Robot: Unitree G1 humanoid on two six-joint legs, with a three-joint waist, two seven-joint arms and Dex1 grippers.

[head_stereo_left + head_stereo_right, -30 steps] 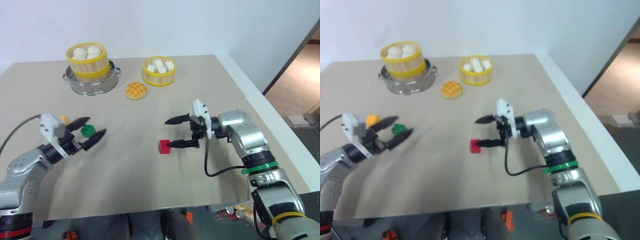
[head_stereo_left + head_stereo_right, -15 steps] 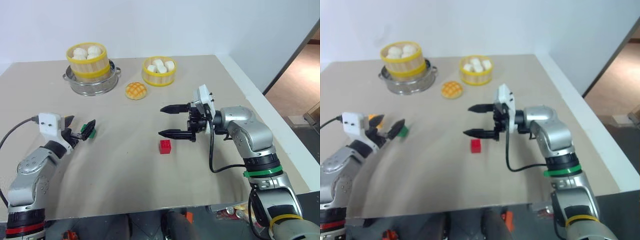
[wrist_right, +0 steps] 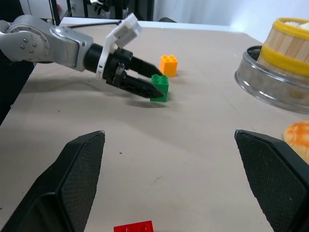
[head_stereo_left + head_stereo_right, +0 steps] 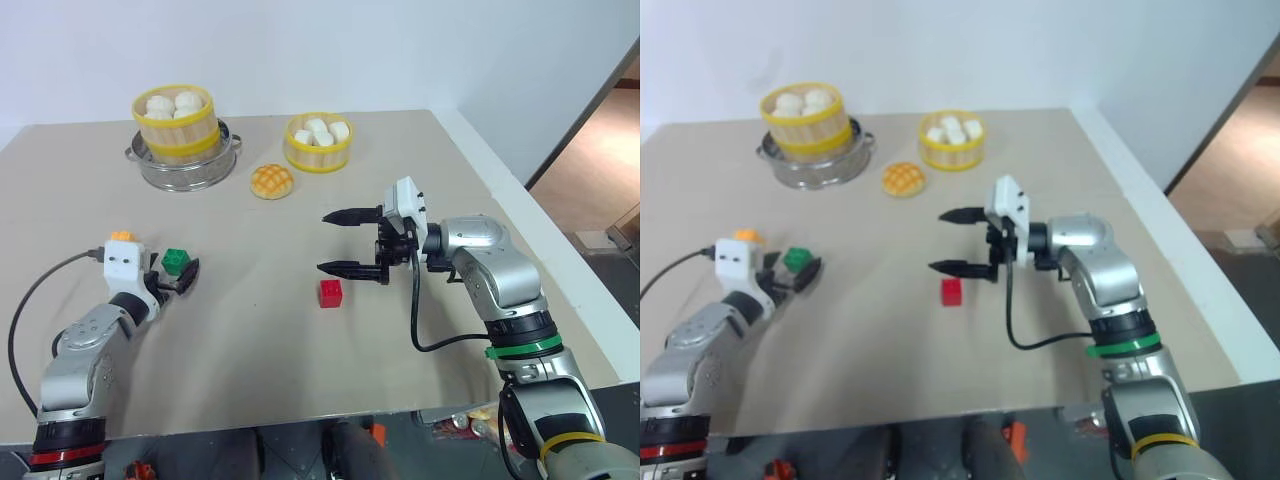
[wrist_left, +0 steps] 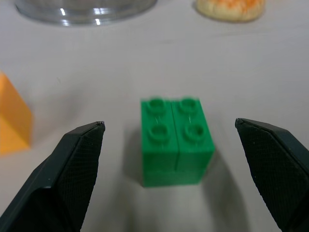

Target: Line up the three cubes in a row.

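Your bench (image 4: 300, 370) is a plain beige top set against a white wall, with the three cubes spread across its near half. Your left hand (image 5: 169, 164) sits low at the bench surface with its two black fingers (image 5: 72, 169) spread to either side of the green cube (image 5: 176, 141) — the cube stands upright, studs up, in the gap between them, and neither finger touches it. The hand is open and holds nothing. The orange-yellow cube (image 5: 12, 121) rests just beside the green one, outside the fingers; in the head views it peeks out behind the white block on your left wrist.

Your right hand (image 4: 348, 243) hovers above the bench near its middle, pointing across toward your left, fingers wide apart and empty. The red cube (image 4: 331, 292) lies on the bench just below and a little nearer to you than that hand's lower fingertip, clear of it, and well apart from the other two cubes.

At the far side stand a bamboo steamer (image 4: 175, 122) of white buns on a metal pot (image 4: 185, 170), a second steamer (image 4: 318, 143) of buns, and between them — a little nearer — a round golden bun (image 4: 271, 182).
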